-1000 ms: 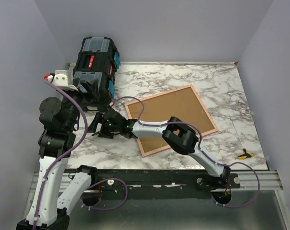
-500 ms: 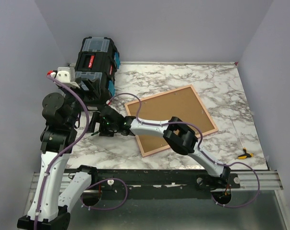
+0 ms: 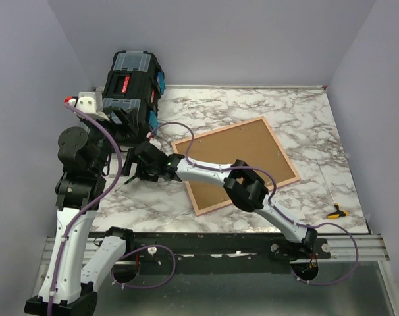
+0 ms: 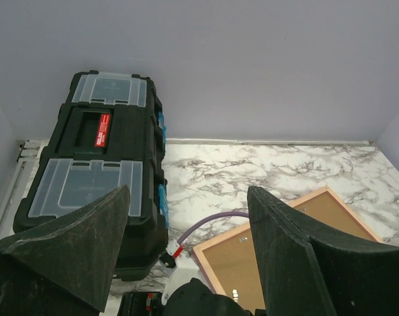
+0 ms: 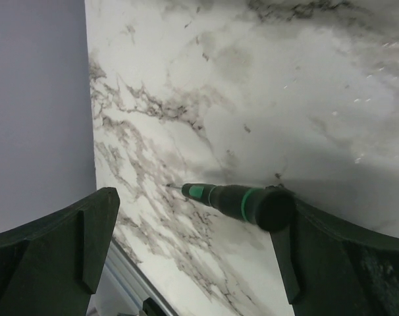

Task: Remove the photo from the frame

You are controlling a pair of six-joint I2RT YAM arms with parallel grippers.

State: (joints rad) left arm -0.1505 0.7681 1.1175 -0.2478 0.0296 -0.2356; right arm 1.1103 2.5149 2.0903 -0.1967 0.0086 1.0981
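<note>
The frame [image 3: 236, 164] lies back side up in the middle of the table, its cork-brown back ringed by a thin pink rim; the left wrist view catches two corners of the frame [image 4: 298, 243]. The photo is hidden. My right gripper [image 3: 133, 170] reaches past the frame's left corner and hangs open low over bare marble. In the right wrist view a green-and-black screwdriver [image 5: 236, 199] lies between the open jaws of the right gripper [image 5: 193, 243], its butt against one finger. My left gripper [image 4: 186, 257] is raised by the toolbox, open and empty.
A black toolbox [image 3: 130, 92] with clear lid compartments stands at the back left. A small yellow-and-black tool [image 3: 336, 213] lies near the front right edge. The table's left edge [image 5: 120, 257] runs close to the right gripper. Walls enclose three sides.
My right gripper has slid a little farther back. The left arm has barely moved. The frame has not moved.
</note>
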